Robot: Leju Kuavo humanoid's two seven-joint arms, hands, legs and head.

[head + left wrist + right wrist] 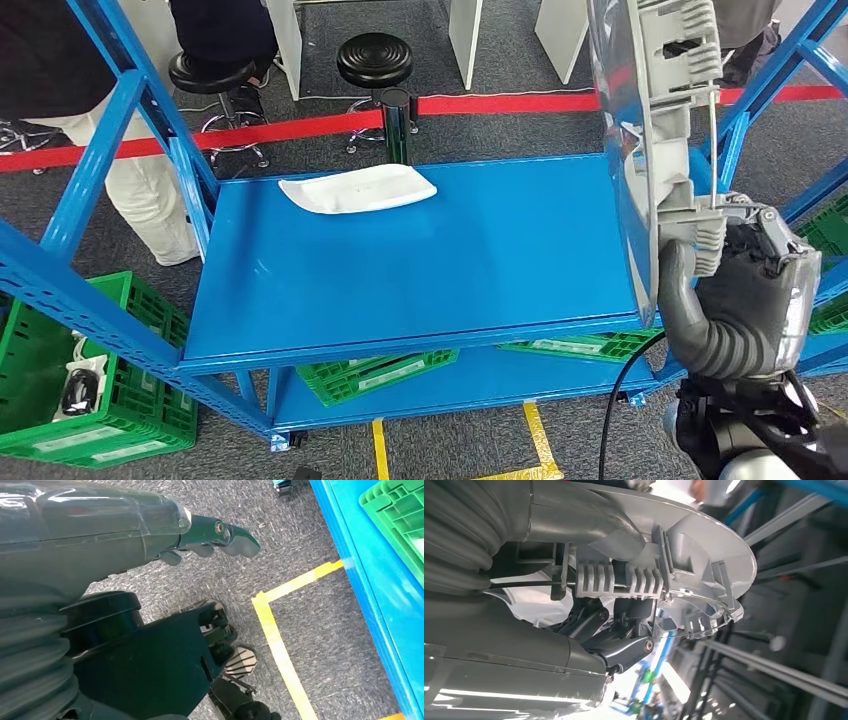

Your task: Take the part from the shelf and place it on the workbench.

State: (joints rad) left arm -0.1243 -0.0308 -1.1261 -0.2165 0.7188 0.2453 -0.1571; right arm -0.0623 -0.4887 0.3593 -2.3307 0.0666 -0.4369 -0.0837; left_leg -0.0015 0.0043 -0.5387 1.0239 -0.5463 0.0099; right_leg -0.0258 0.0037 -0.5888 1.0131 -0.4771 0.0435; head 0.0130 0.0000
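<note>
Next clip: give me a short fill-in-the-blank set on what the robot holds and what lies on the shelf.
1. The round silver-grey plastic part is gripped by the robot's ____ hand.
2. That part is held on ____, not flat.
3. A white shallow tray lies on the flat ____ metal shelf.
4. The left hand hangs over grey floor marked with ____ tape.

Missing words: right; edge; blue; yellow

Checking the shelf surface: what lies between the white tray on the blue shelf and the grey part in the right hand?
Bare blue shelf, as the head view shows. Nothing sits between the white tray and the grey part held by the right hand.
</note>
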